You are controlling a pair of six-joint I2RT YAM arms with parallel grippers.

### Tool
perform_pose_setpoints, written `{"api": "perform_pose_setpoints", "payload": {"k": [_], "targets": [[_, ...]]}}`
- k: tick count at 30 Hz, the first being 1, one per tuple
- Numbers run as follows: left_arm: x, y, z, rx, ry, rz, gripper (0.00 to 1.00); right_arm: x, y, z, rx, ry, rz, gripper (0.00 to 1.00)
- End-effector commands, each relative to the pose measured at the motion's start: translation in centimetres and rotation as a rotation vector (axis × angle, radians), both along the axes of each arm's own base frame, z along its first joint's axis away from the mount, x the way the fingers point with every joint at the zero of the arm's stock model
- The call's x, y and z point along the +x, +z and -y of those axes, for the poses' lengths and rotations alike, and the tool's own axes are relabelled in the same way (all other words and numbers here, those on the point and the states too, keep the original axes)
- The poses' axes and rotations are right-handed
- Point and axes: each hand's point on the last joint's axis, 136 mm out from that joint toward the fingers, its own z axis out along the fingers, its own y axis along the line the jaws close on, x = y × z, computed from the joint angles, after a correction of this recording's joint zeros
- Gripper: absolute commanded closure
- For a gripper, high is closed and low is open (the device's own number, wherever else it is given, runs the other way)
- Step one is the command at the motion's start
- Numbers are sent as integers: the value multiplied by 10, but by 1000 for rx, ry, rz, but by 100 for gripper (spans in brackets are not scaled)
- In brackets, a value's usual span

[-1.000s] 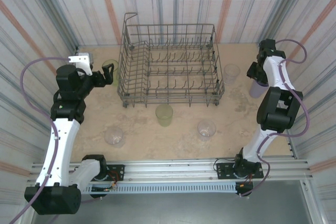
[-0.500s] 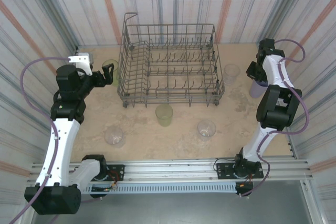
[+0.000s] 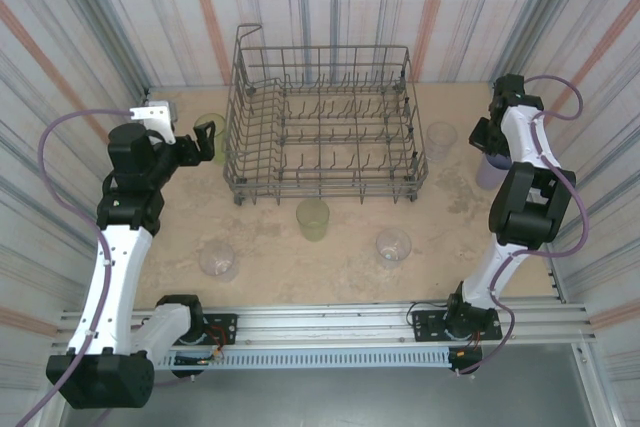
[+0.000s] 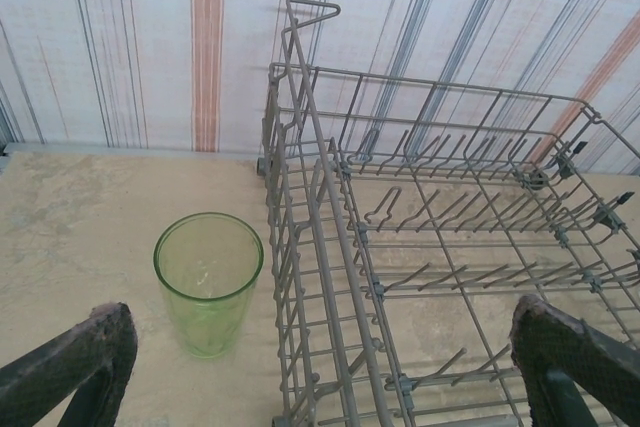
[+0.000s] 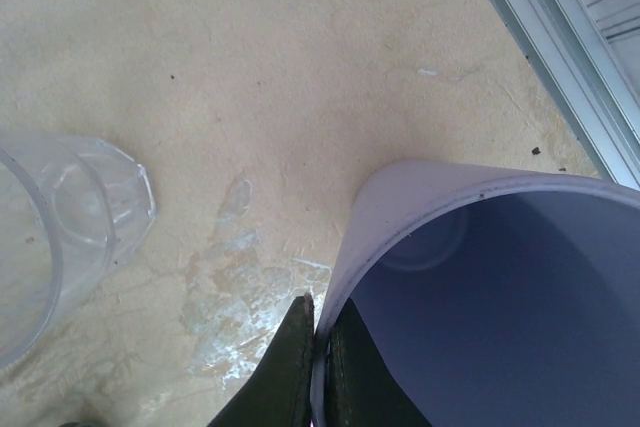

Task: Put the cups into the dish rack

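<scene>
Top view: the right end effector (image 3: 485,139) is hanging at the far right of the counter (image 3: 270,237), directly over the lavender cup (image 3: 489,173). The left end effector (image 3: 205,140) is hovering with its jaws spread wide, just left of the dish rack (image 3: 325,184) and close to a green cup (image 3: 211,125). The dish rack is sitting at the far middle of the counter and is carrying nothing between its tines. A second green cup (image 3: 312,219) is standing upright just in front of the rack. Three clear cups are resting on the counter: a clear cup (image 3: 218,260) at front left, another (image 3: 393,246) at front right, and a third (image 3: 441,137) beside the rack's right wall. Judgement: loading is only beginning, with none of the six cups in and all six waiting.

Left wrist view: the left end effector (image 4: 320,315) is gripping nothing, its jaws at full spread. The green cup (image 4: 208,282) is standing mouth up and empty, just beside the left wall of the dish rack (image 4: 430,80) and apart from it. The tine rows are lying bare.

Right wrist view: the right end effector (image 5: 320,362) is pinching the rim wall of the lavender cup (image 5: 480,287), one finger inside and one outside, jaws nearly together. The cup is holding nothing; whether its base is leaving the counter (image 5: 250,67) cannot be told. An empty clear cup (image 5: 60,227) is standing near, to the left
</scene>
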Motion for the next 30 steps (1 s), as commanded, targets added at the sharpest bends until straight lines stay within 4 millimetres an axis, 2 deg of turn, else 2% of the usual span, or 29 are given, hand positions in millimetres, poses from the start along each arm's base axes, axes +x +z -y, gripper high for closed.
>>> {"api": "perform_pose_setpoints", "payload": {"k": [1,4,8,15,24,30], "targets": [[1,-5,-15,22,90,-37,1,-10,10,-4,39,-12,17,100],[2,-10,-29,46,166,-57,1,-12,26,-5,47,-11,56,100],[8,-20,-39,63,226,-86,1,-21,48,-18,93,15,131,100],[2,-13,-48,11,312,-164,1,-36,90,-28,93,46,249,100],[-15,9,-17,-271,254,-252,1,-46,135,-50,167,80,413,100],[-20,14,6,-325,215,-308,1,-47,185,-89,327,178,558,100]]}}
